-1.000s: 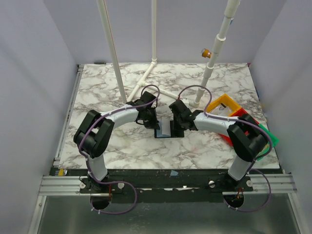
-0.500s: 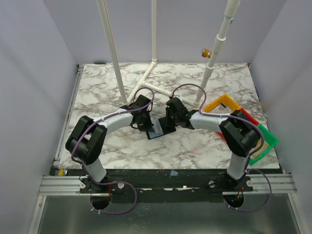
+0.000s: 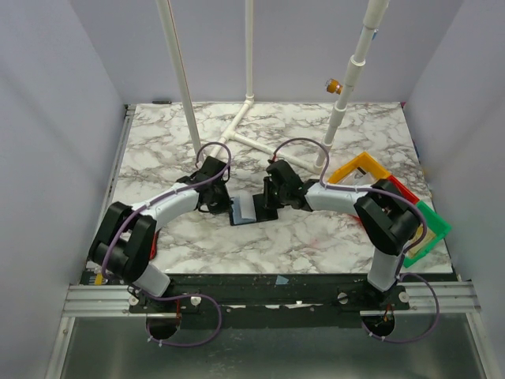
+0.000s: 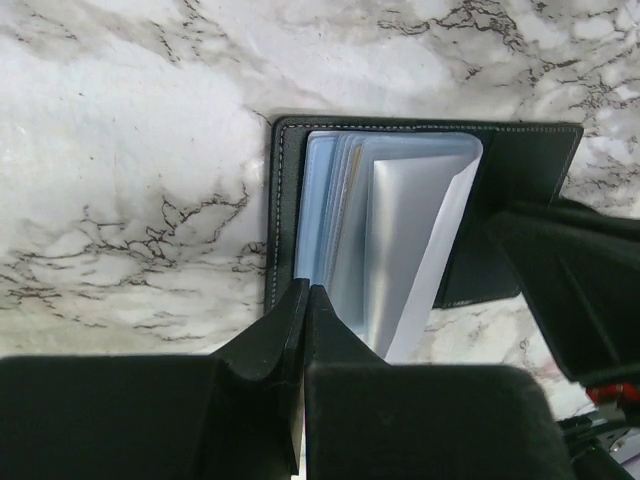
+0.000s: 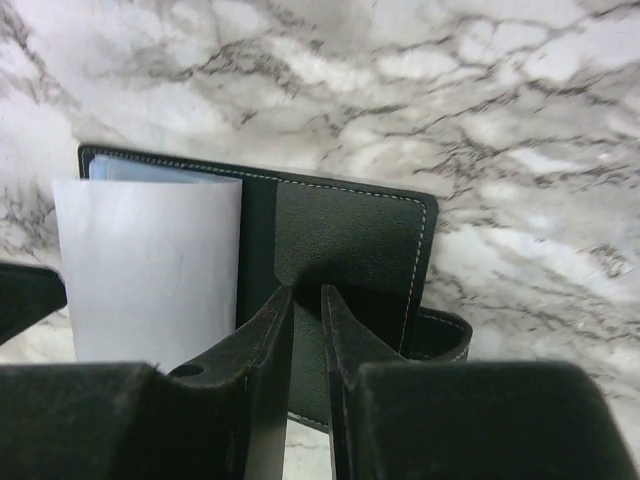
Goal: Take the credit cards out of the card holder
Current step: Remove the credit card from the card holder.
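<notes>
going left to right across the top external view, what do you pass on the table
left arm's elbow → card holder → yellow bin → green bin; the red bin and right arm overlap those bins, so they are left out

Marble table (image 3: 158,150): open black card holder (image 3: 248,212) lying mid-table; coloured bins (image 3: 365,159) right edge; white pipe frame (image 3: 237,129) behind.
</notes>
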You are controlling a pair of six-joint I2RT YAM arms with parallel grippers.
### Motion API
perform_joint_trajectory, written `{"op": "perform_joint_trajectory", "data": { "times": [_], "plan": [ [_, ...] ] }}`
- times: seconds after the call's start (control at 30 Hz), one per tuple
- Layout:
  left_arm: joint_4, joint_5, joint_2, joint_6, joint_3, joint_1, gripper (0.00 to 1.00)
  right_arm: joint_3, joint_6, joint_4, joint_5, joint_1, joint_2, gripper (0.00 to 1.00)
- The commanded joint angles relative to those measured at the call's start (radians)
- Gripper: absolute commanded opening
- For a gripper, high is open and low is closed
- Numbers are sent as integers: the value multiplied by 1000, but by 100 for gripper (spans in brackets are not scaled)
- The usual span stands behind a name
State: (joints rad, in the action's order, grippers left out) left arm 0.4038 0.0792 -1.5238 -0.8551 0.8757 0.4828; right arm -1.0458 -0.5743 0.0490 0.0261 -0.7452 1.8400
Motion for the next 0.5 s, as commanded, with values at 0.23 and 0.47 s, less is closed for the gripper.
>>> {"op": "perform_joint_trajectory", "data": {
  "times": [0.23, 0.47],
  "plan": [
    [-65, 0, -59, -19, -52, -11, 0, -30, 10, 145, 45, -47, -70, 35],
    [-94, 13, -25, -22, -101, -19, 0, -123, 12, 198, 129, -135, -38, 52]
  ]
}}
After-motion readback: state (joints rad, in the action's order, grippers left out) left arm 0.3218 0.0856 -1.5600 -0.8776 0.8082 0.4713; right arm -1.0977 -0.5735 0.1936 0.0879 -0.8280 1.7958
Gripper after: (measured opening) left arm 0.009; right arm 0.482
